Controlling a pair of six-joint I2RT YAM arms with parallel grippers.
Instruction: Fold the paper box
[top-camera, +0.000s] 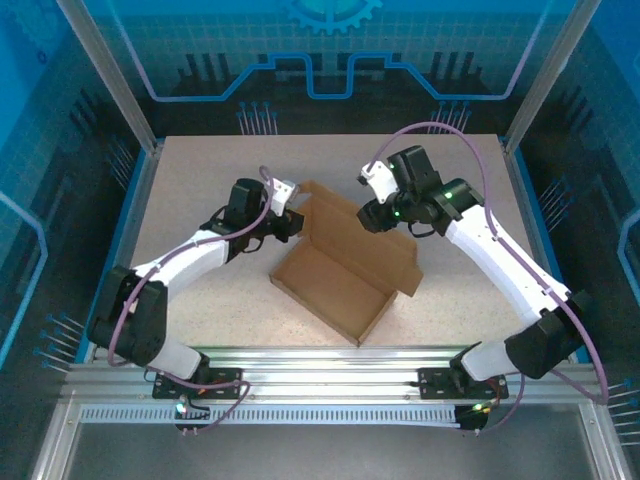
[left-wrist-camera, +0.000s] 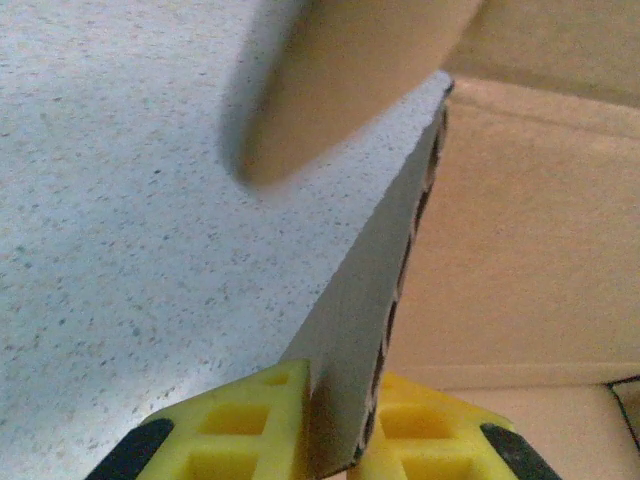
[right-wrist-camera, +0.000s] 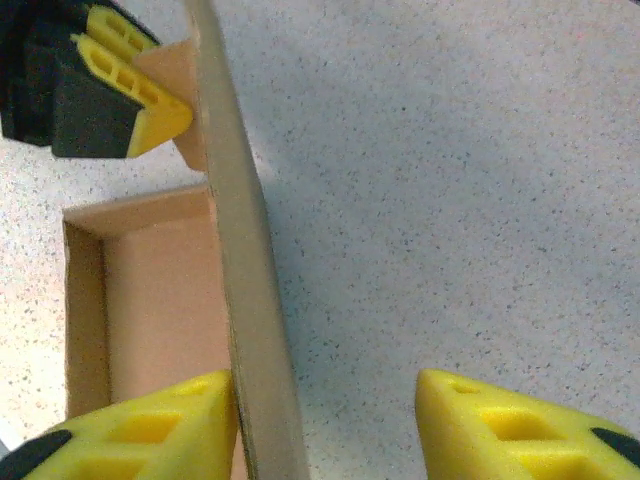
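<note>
Top external view, and the paper box (top-camera: 345, 285) sits on the speckled table (top-camera: 200, 170) right between the two grippers, its open tray spreading out on their near side, toward the arm bases. The left gripper (top-camera: 288, 222) is on a side flap of the box's tall back panel, at the end nearest to it. The left wrist camera confirms it: the yellow fingers (left-wrist-camera: 250, 435) are pinched tight on the flap's corrugated edge, with cardboard running straight away from the fingertips. Just ahead of that grip a blurred brown flap (left-wrist-camera: 330, 90) hangs across the way, and to the gripper's right lies more tan cardboard of the box. Over to the right gripper (top-camera: 375, 213), about midway along the same panel. Its jaws are parted and straddle the upright panel: one finger (right-wrist-camera: 150, 430) touches the cardboard on the tray side, while the other stands well clear, bare table showing in the gap. Ahead of it along the panel, the left gripper's yellow tips clamp a flap. Purple cables (top-camera: 470, 140) loop over both arms, and a metal rail (top-camera: 330, 365) runs by the bases.
</note>
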